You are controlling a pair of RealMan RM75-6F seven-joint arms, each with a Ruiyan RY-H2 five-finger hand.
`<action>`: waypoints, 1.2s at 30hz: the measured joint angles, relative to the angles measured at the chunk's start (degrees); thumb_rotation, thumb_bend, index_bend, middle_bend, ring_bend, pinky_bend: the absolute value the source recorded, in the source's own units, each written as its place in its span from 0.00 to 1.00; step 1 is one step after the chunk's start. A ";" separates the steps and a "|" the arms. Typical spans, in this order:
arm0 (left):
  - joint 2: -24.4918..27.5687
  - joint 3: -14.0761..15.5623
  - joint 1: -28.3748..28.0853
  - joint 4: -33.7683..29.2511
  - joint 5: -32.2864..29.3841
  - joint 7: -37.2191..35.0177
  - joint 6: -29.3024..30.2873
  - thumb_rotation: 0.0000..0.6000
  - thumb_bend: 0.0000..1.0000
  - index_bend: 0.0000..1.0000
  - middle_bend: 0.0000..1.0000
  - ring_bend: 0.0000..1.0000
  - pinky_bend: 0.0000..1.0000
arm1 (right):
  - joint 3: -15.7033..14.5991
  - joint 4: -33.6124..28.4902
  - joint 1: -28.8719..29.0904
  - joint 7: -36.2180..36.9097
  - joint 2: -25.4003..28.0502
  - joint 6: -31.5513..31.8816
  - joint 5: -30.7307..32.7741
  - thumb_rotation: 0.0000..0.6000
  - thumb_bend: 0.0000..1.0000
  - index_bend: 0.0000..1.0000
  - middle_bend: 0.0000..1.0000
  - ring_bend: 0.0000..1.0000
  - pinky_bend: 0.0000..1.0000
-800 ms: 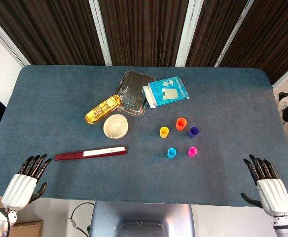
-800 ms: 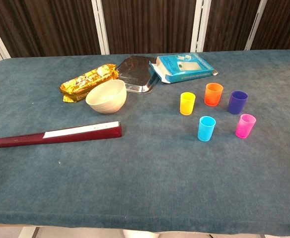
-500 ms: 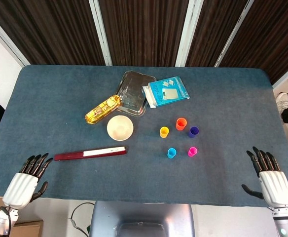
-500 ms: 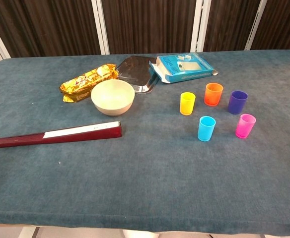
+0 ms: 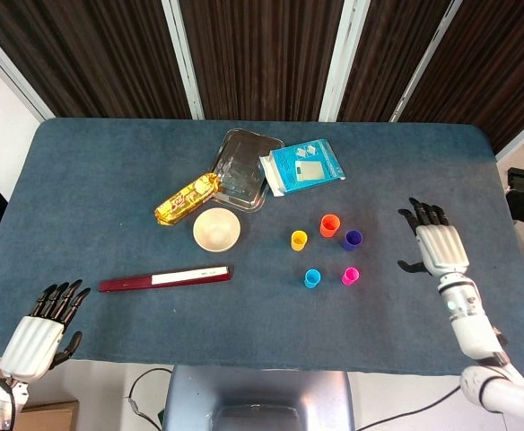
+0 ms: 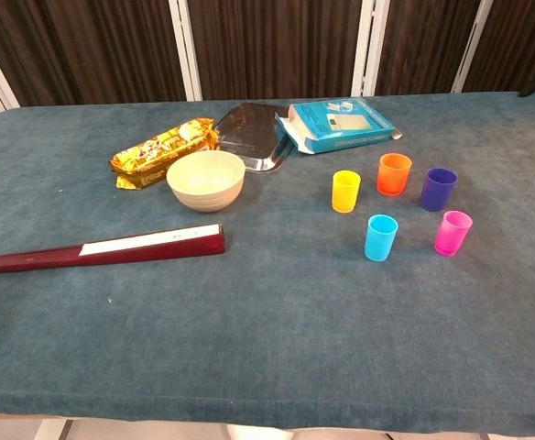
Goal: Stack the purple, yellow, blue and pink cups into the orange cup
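Five small cups stand upright and apart right of the table's middle. The orange cup (image 5: 330, 224) (image 6: 395, 173) is at the back, with the purple cup (image 5: 353, 240) (image 6: 439, 189) to its right and the yellow cup (image 5: 299, 240) (image 6: 346, 191) to its left. The blue cup (image 5: 312, 278) (image 6: 381, 237) and pink cup (image 5: 350, 276) (image 6: 453, 232) stand in front. My right hand (image 5: 437, 244) hovers open to the right of the purple cup, holding nothing. My left hand (image 5: 42, 329) is open at the table's front left edge, far from the cups.
A cream bowl (image 5: 216, 230) sits left of the cups. Behind it lie a gold snack packet (image 5: 187, 198), a clear tray (image 5: 240, 167) and a blue box (image 5: 301, 166). A dark red flat stick (image 5: 165, 279) lies at the front left.
My right hand has come from the front right edge and moved in toward the cups. The bowl has settled level after tilting. The left hand has barely shifted.
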 measured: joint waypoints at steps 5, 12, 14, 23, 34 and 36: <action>0.20 0.03 0.25 -0.08 -0.05 -0.07 0.41 1.00 0.44 0.00 0.00 0.01 0.10 | 0.85 6.57 5.70 -5.43 -5.52 -3.59 6.85 1.00 0.30 0.36 0.00 0.00 0.00; 0.13 0.06 0.19 -0.09 -0.21 0.14 0.07 1.00 0.44 0.00 0.00 0.01 0.10 | -0.36 11.65 9.55 -7.90 -10.66 -6.91 11.01 1.00 0.33 0.41 0.00 0.00 0.00; 0.08 0.06 0.17 -0.08 -0.25 0.23 -0.03 1.00 0.44 0.00 0.00 0.01 0.10 | -0.72 12.80 10.13 -7.70 -11.65 -7.22 11.20 1.00 0.36 0.42 0.00 0.00 0.00; -0.06 0.13 0.06 -0.04 -0.31 0.51 -0.44 1.00 0.44 0.00 0.00 0.01 0.10 | -1.51 16.69 12.28 -7.21 -14.79 -7.40 12.07 1.00 0.42 0.45 0.00 0.00 0.00; -0.15 0.03 -0.04 -0.03 -0.66 0.72 -0.73 1.00 0.44 0.00 0.00 0.01 0.10 | -1.68 18.31 14.10 -6.51 -16.61 -9.19 14.70 1.00 0.42 0.45 0.00 0.00 0.00; -0.10 -0.01 -0.07 0.00 -0.70 0.63 -0.74 1.00 0.44 0.00 0.00 0.01 0.10 | -1.77 18.56 14.47 -6.16 -16.94 -9.52 15.04 1.00 0.42 0.45 0.00 0.00 0.00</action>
